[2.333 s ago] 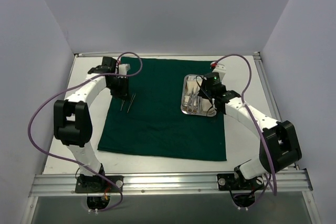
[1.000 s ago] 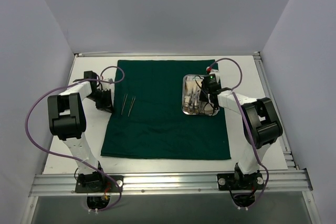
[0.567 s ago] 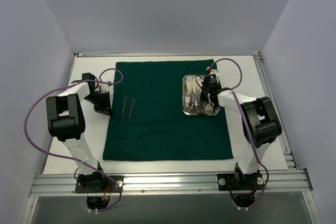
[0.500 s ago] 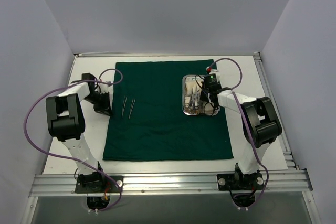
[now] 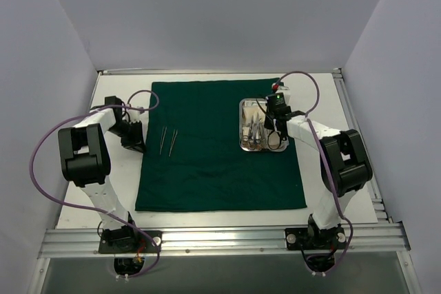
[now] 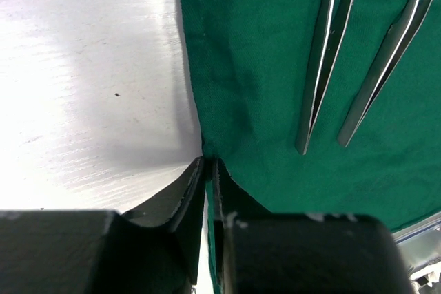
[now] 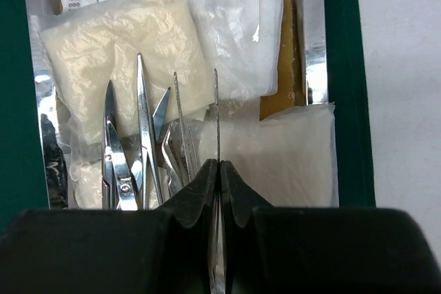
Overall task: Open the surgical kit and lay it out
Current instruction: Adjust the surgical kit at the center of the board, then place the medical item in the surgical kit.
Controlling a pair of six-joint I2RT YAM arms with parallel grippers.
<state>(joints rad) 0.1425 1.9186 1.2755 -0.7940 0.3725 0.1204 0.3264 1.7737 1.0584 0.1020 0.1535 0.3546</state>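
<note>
The right claw [image 7: 219, 170] has its tips pressed together on a slim silver forceps [image 7: 216, 115] over the steel tray [image 7: 315, 67]. Beside it lie scissors [image 7: 145, 142], on white gauze pads [image 7: 131, 53] and clear packets [image 7: 234, 25]. Green cloth [image 7: 348, 80] borders the tray, white bench [image 7: 403, 80] beyond.

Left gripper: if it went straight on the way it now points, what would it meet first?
The left gripper sits at the edge of the green cloth. Straight ahead runs that edge, so probably only cloth and bare table; the two forceps lie off to the side.

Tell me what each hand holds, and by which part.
Right hand: shut on a slim silver instrument in the tray, at its near end. Left hand: pinching the green cloth's edge.
</note>
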